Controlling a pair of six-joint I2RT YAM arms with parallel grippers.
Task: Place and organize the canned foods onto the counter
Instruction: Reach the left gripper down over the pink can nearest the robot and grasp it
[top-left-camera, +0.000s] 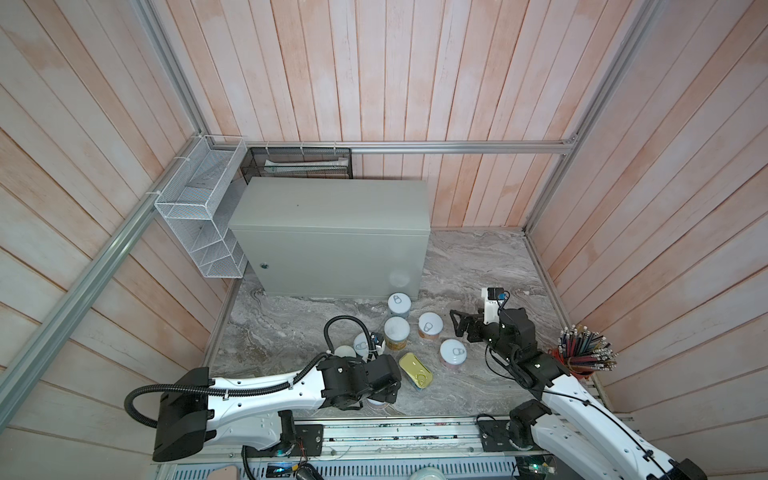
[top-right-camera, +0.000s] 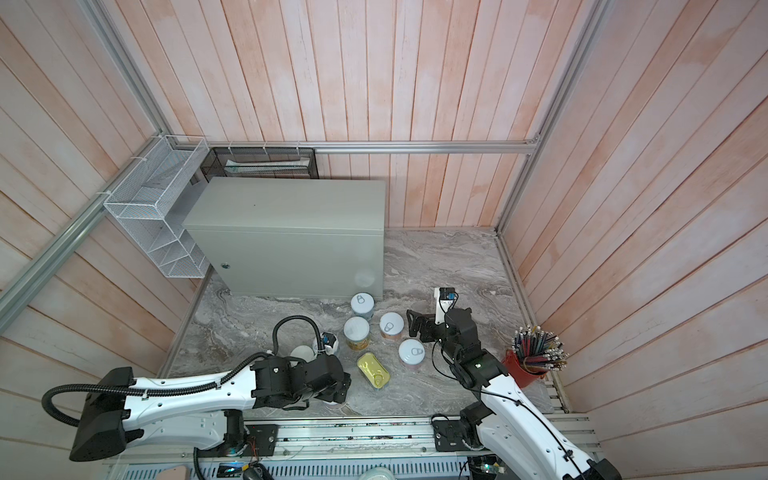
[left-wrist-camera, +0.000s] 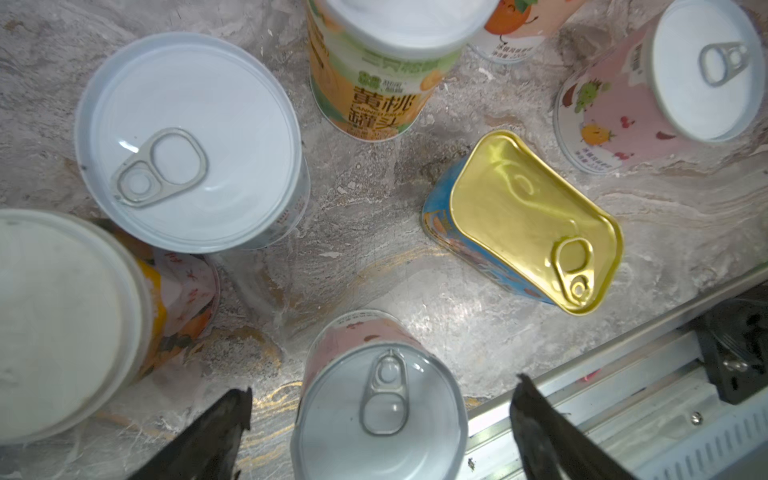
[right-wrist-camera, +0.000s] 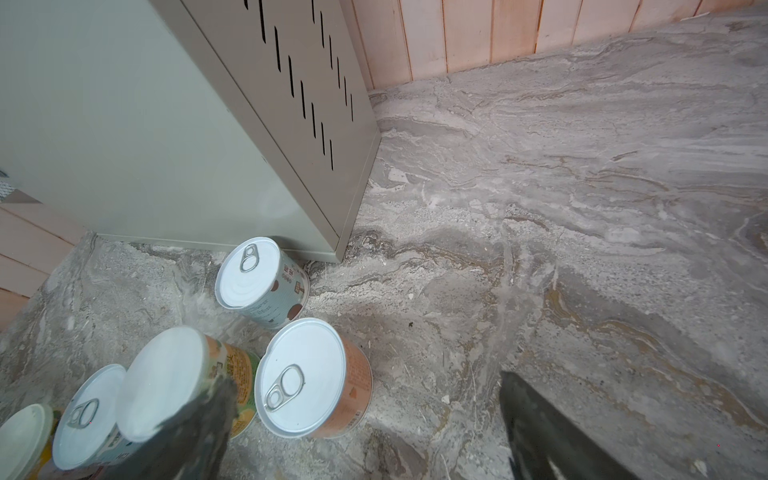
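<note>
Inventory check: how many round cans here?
7: pale-blue can at the counter; yellow can, orange can, pink can nearer; pull-tab can, plain-lid can by left arm; last can under left end effector. Others may be hidden.

Box (top-left-camera: 328, 203): plain grey. Table (top-left-camera: 478, 266): grey-veined marble. Tin (left-wrist-camera: 523, 216): gold top (blue sides). Cup (top-right-camera: 521, 372): red. Cans (top-left-camera: 430, 326): pale lids, pastel labels.

The right gripper (right-wrist-camera: 365, 386) hangs with jaws wide apart, holding nothing, over the grey-veined marble surface (right-wrist-camera: 582, 216). Five short round cans with pale lids (right-wrist-camera: 305, 374) cluster beside one dark finger (right-wrist-camera: 195, 432); the farthest, a pale-blue-labelled can (right-wrist-camera: 259, 282), sits just beside the corner of the large grey metal box (right-wrist-camera: 124, 124)
</note>
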